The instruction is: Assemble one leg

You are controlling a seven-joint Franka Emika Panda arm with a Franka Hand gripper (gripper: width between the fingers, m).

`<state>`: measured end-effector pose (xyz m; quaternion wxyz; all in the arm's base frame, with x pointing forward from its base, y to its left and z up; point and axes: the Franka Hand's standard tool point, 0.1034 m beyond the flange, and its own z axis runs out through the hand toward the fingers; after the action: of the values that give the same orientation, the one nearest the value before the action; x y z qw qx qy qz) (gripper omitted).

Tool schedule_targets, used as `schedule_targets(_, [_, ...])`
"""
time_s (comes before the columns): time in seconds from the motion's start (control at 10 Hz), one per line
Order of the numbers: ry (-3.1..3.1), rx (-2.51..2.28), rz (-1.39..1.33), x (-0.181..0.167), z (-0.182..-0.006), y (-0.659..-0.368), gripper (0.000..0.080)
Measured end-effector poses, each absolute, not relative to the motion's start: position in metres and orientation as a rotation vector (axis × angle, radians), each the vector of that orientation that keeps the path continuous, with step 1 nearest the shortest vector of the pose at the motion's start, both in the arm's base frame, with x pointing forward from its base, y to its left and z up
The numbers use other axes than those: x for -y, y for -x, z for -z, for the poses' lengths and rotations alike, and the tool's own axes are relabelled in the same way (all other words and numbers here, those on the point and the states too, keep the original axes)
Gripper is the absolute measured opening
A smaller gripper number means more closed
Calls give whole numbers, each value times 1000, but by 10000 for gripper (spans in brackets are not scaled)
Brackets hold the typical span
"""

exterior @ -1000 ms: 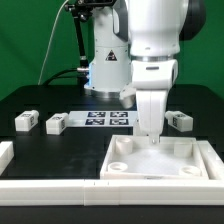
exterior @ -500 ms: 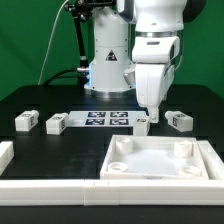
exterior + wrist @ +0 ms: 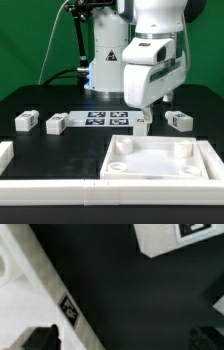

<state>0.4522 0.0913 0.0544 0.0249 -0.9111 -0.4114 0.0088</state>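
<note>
- A big white square plastic tray [image 3: 160, 163] with corner holes lies near, on the exterior view's right.
- The white robot gripper [image 3: 150, 108] hangs just past the tray's far edge. Its fingers [image 3: 40, 338] are wide apart and hold nothing.
- The thin white marker board [image 3: 108, 119] lies farther back.
- A small chunky white plastic leg [image 3: 143, 125] sits under the gripper, just right of the board.

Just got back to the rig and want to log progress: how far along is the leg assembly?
Done: nothing; no leg stands in the tray, and four legs lie loose on the table, one by the marker board. In hand: nothing; the gripper hangs open near that leg, fingers apart. Left: grasp a leg and fit it into the tray.
</note>
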Motion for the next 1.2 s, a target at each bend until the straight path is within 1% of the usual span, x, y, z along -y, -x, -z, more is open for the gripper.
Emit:
schedule_targets(0.4, [3018,674,-55,-128,-49,-432,649])
schedule_targets(0.6, [3025,654,-82,-148,-47,-420,649])
schedule_targets(0.9, [3026,663,-141,-149,-47,-418,649])
schedule_targets(1.0, [3027,671,-274,-148,-47,-412,649])
schedule_targets(1.2, [3022,657,-505,-151,-48,-409,649])
